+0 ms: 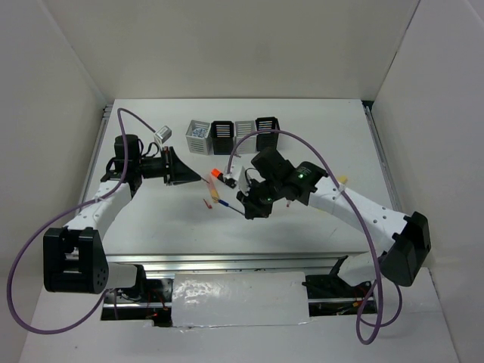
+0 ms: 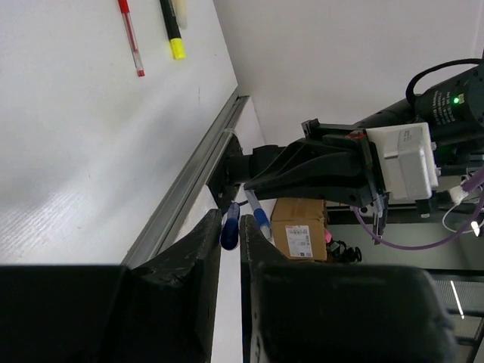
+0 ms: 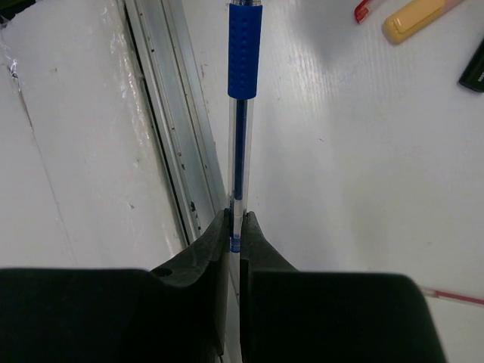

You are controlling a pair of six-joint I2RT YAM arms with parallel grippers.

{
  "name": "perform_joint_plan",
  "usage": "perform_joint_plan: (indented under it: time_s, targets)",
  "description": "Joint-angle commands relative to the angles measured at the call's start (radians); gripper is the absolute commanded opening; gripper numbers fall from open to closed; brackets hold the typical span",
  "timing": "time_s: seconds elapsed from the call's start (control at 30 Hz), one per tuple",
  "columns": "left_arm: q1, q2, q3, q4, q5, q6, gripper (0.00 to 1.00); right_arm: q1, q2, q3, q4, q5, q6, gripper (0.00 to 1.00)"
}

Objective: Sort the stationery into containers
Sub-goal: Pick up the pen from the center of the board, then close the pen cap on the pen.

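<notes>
My right gripper point(image 1: 246, 211) point(image 3: 235, 215) is shut on the rear end of the thin blue pen point(image 1: 231, 206) point(image 3: 243, 53) and holds it well above the table. My left gripper point(image 1: 198, 178) point(image 2: 231, 218) points right, its jaws closed on a small dark blue cap-like piece point(image 2: 229, 231). The orange-black highlighter point(image 1: 218, 175), the peach marker point(image 1: 215, 190) and the thin red pen point(image 1: 206, 204) point(image 2: 130, 34) lie between the grippers. The yellow-black highlighter point(image 2: 173, 30) lies by the red pen. The four joined cups point(image 1: 231, 134) stand behind.
The leftmost grey cup point(image 1: 198, 136) holds small bluish items. A metal rail point(image 3: 162, 113) runs along the table's front edge. Purple cables loop over both arms. White walls enclose the table on three sides. A cardboard box point(image 2: 299, 227) sits beyond the table edge.
</notes>
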Motion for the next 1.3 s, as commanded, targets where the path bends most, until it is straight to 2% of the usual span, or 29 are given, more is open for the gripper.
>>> perform_joint_plan:
  time_s: [0.0, 0.4, 0.73, 0.9, 1.27]
  targets:
    - [0.001, -0.033, -0.004, 0.003, 0.017, 0.017, 0.00, 0.021, 0.024, 0.035, 0.008, 0.024, 0.016, 0.00]
    - [0.005, -0.053, -0.015, -0.036, -0.041, 0.070, 0.00, 0.046, 0.050, 0.040, 0.068, 0.039, 0.101, 0.00]
    - [0.005, -0.050, -0.005, -0.039, -0.031, 0.083, 0.00, 0.038, 0.101, 0.082, 0.060, 0.044, 0.096, 0.00]
    - [0.004, -0.053, -0.008, -0.092, -0.031, 0.116, 0.00, 0.029, 0.102, 0.088, 0.056, 0.050, 0.099, 0.00]
    - [-0.026, -0.056, -0.028, -0.052, -0.034, 0.083, 0.00, 0.012, 0.117, 0.112, 0.042, 0.041, 0.107, 0.00]
